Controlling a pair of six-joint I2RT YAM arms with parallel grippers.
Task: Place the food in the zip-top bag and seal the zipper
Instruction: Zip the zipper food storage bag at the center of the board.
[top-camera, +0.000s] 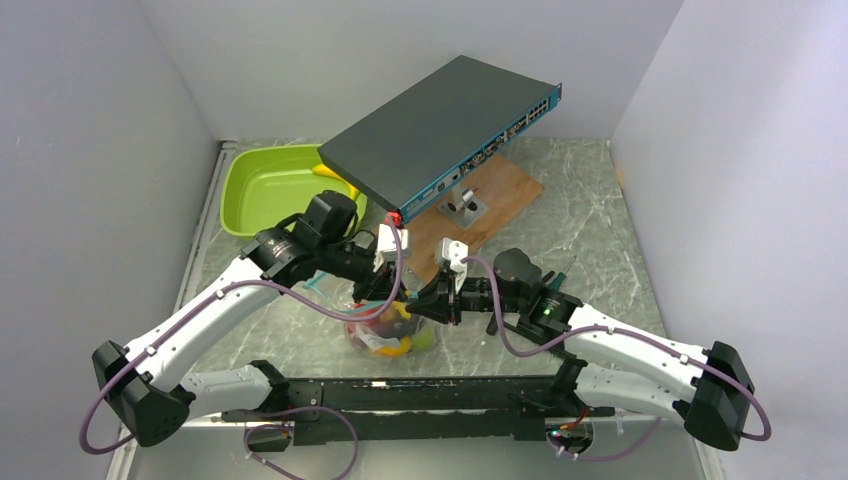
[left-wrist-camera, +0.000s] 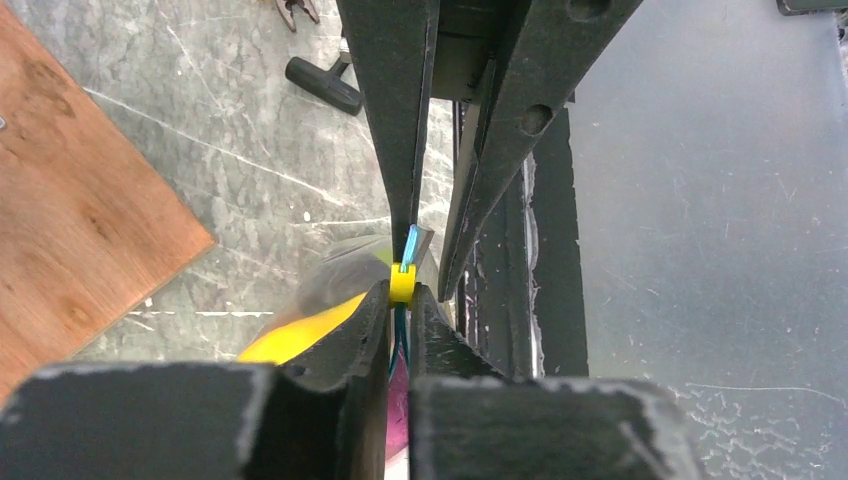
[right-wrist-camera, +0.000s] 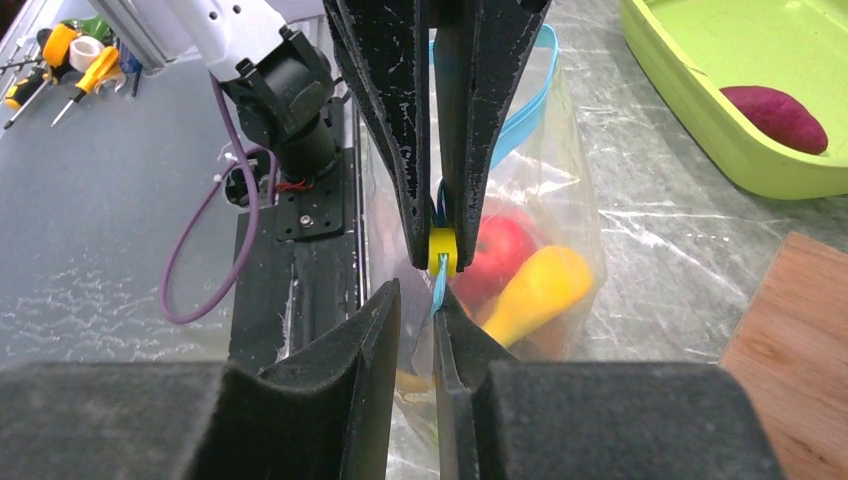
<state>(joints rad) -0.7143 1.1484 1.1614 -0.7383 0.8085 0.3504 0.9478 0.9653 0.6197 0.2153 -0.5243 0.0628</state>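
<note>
Over on the left, the lime-green tray (top-camera: 255, 190) has one purple sweet potato (right-wrist-camera: 775, 115) lying in it, not yet bagged. It looks like a hard, glossy, light toy, best gripped across its thick middle, since the shine could let it squirt out of a pinch near the ends. Next along, the left fingers (left-wrist-camera: 388, 312) are closed to a slit on the little yellow slider (left-wrist-camera: 402, 283), which rides on the zipper (right-wrist-camera: 530, 100). Between the two arms the zip-top bag (top-camera: 385, 335) stands on the desk (top-camera: 590, 220) near the front edge, held up by its mouth, with a red apple (right-wrist-camera: 500, 250) and a yellow banana (right-wrist-camera: 540, 290) showing through the film. That film looks thin, limp and slick, so I'd judge the walls a poor place to hold: they would crumple and slide. The teal strip is the stiffest part and the slider the only hard knob, so those are the right holds. Just to the right, the right fingers (right-wrist-camera: 447, 325) are drawn in nearly shut about the strip beside the slider, tip to tip with the left pair. There is a sliver of gap on one side, so it is not a pinch yet. The load is light, so the strip should bear a pull along its length.
</note>
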